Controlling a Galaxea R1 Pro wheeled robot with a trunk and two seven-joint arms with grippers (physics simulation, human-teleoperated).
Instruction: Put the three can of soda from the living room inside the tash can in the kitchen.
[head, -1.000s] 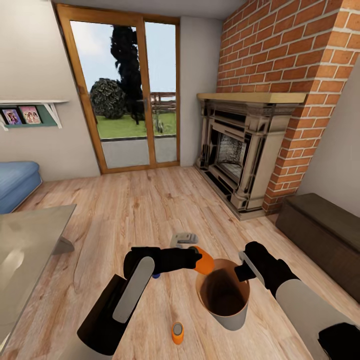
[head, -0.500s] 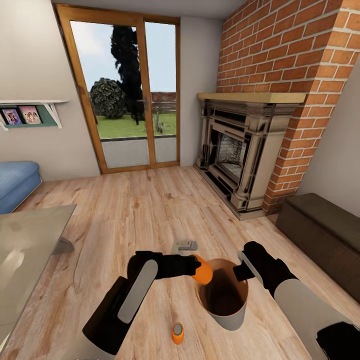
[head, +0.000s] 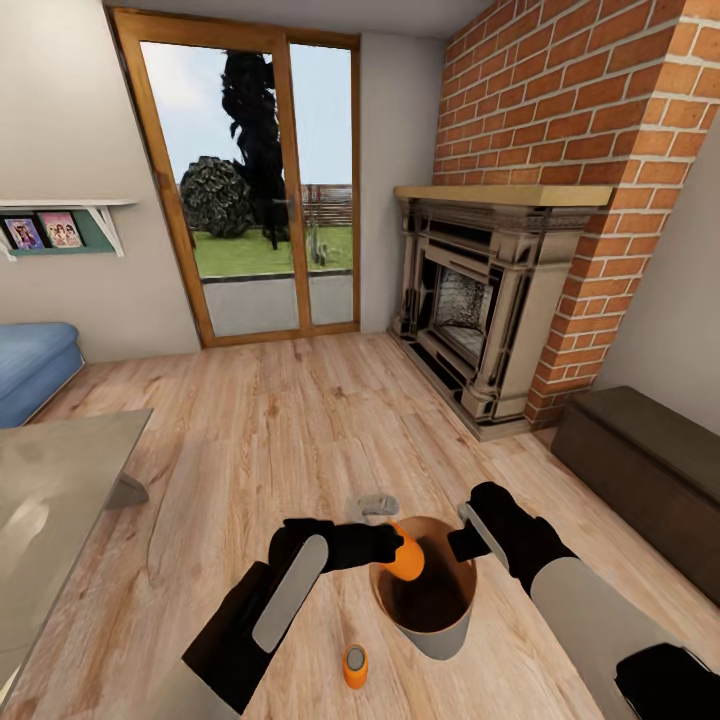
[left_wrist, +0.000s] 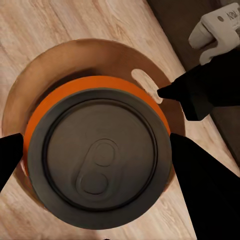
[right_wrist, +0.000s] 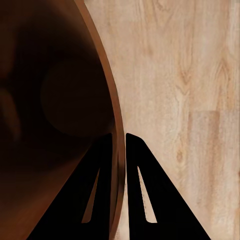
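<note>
Item, nearest me: a spare orange can (head: 355, 665) upright on the wood floor (head: 250, 430), just short of the bin and apart from it; not yet collected. Item: my left gripper (head: 392, 548), clenched on an orange soda can (head: 406, 556), with the can held upright over the mouth of the trash can (head: 425, 590); the left wrist view has the can's grey top (left_wrist: 100, 162) centred over the brown opening (left_wrist: 145, 65), a finger at either side. Risk: the can sits close to the rim, so letting go early, or with the can tilted, could bounce it off the lip and onto the floor. Item: my right gripper (head: 462, 541), closed thin on the bin's far rim (right_wrist: 114, 125), one finger inside the wall and one outside. Risk: this pinch is narrow; a falling can could jolt the bin and slip it from the fingers or tip it. Item: a small grey part of my left gripper, above the floor. Item, farthest: brick fireplace (head: 470, 320) and glass doors (head: 255, 190), so this is the living room; the bin is not in a kitchen, and carrying it there loaded could spill it.
</note>
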